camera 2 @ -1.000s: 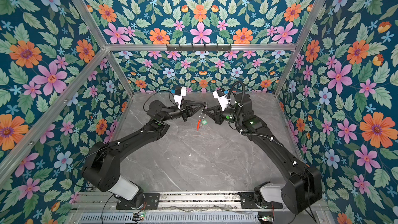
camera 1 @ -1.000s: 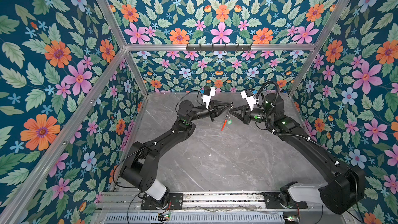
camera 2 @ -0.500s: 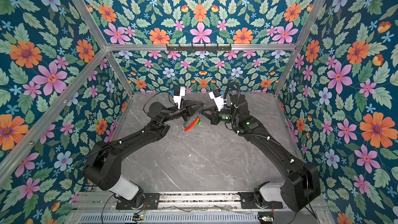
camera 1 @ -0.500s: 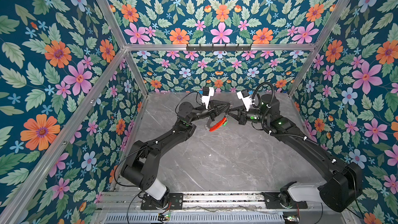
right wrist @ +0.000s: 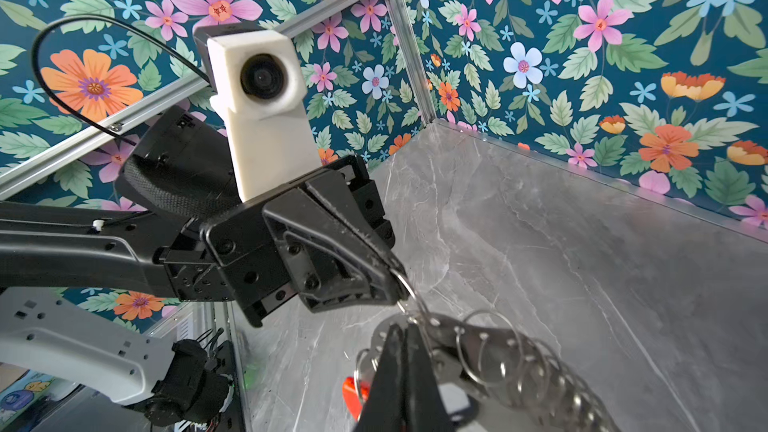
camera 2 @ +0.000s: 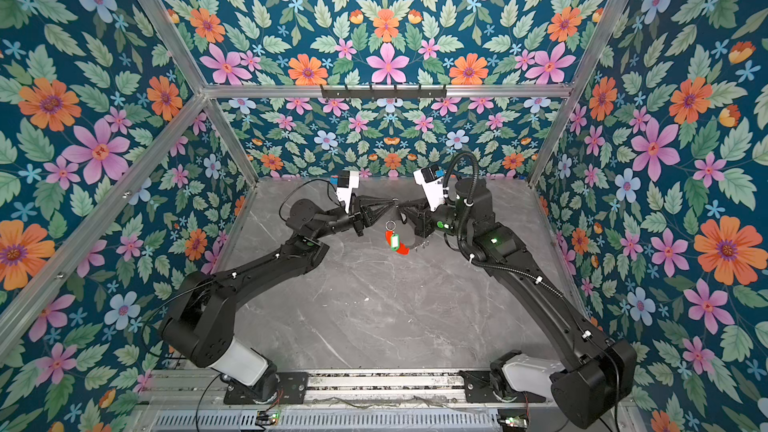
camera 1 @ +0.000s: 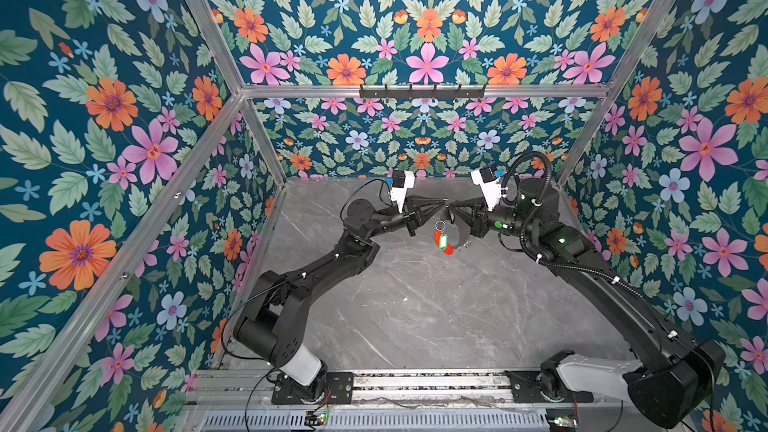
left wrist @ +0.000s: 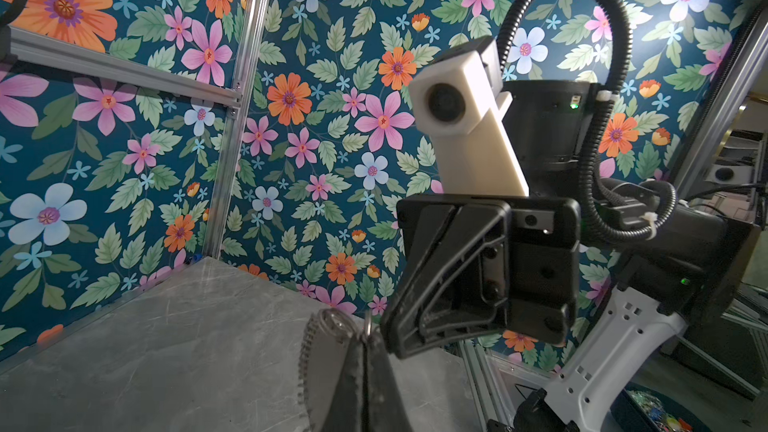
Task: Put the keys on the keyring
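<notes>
Well left of the keyring (camera 1: 448, 250), blue floral wall panels (camera 1: 104, 118) meet bare aluminium frame posts (camera 1: 124, 276). Just left of the keyring, the left claw (camera 1: 441, 202) is pinched together on a small split ring (right wrist: 405, 284) at the hoop's edge. The keyring hangs in the air over the far part of the grey marbled bench (camera 1: 415, 305), and the green-tagged key (camera 1: 443, 239) dangles against its red arc. On the back wall above the keyring runs a black hook rail (camera 1: 422, 91). Just right of the keyring, the right claw (camera 1: 453, 206) is clamped on the hoop itself. Further right are more floral panels.
</notes>
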Robot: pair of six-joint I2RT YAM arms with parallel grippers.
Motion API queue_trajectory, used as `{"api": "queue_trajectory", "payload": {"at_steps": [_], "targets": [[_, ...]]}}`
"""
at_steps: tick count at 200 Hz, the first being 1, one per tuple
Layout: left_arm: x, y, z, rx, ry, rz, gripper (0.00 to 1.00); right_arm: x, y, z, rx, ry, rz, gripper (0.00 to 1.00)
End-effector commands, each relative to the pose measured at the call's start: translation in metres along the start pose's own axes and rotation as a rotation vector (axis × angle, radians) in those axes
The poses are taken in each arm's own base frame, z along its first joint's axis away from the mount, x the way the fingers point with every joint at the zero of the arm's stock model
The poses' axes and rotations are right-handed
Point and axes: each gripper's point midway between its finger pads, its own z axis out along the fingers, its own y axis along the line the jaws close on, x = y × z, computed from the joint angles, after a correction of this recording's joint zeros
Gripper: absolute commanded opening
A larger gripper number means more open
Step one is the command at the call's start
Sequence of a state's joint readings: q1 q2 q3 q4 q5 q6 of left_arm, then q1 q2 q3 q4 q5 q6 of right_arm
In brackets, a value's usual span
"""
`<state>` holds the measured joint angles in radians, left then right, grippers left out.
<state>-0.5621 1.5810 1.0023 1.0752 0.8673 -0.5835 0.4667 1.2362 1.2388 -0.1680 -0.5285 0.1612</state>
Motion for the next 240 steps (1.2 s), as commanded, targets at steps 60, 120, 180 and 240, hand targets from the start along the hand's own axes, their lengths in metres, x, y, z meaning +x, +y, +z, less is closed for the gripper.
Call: {"api": "queue_trajectory", "payload": {"at_steps": [60,120,180,240], "targets": [[-0.011,-0.006,0.001,0.026,-0.025,0.038,0.0,0.007,-0.009,-0.003,0.058,0.03,-0.04,0.14],[-0.007,-0.007,0.001,0.031,-0.019,0.021,0.0,-0.003,-0.008,-0.003,0.048,0.023,-0.042,0.17],[-0.007,-0.009,0.003,0.04,-0.015,0.022,0.0,-0.012,-0.004,0.0,-0.001,-0.002,-0.007,0.16],[-0.004,-0.011,0.005,0.05,-0.002,0.012,0.0,-0.007,-0.001,0.011,-0.063,0.026,0.027,0.07]]}}
